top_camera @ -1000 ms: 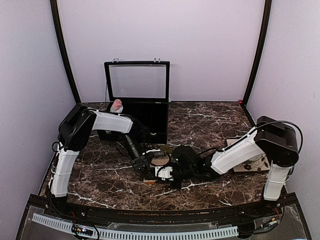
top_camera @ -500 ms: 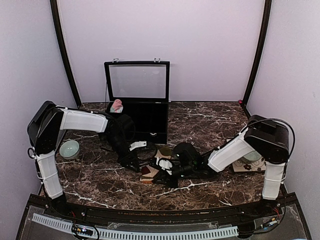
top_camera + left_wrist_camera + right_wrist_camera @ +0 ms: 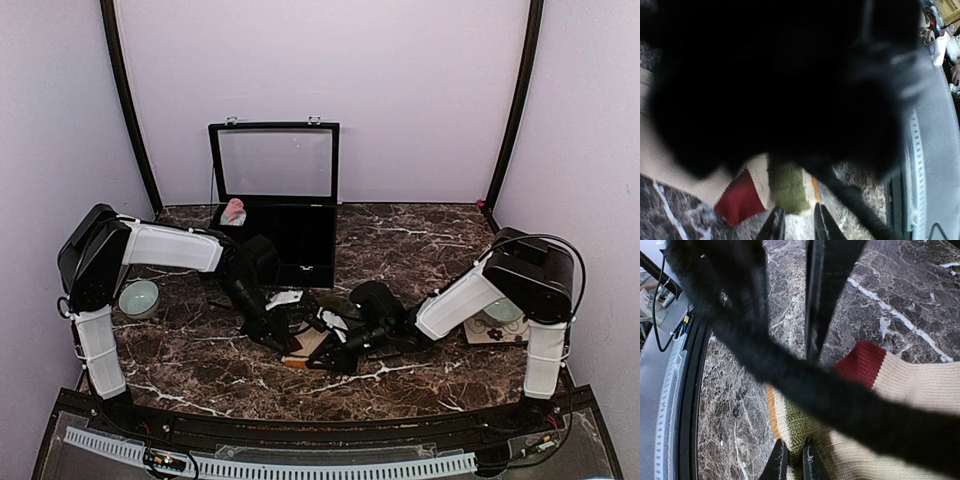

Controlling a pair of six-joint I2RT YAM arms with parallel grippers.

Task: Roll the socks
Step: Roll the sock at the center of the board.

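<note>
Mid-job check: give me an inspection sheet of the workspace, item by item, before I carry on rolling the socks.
Surface: dark marble table with white veins.
Job's things: tan sock lies flat at centre, not rolled; pink sock sits bundled at the left end of the open black case.
Clutter: bowl at left; second bowl on a mat at right.
Grippers: left gripper slightly open, just off the tan sock's striped end; right gripper shut on that end.
Cables: cable loops over the right arm; a blurred dark strand crosses the right wrist view.
Surroundings: lilac walls, black posts.
</note>
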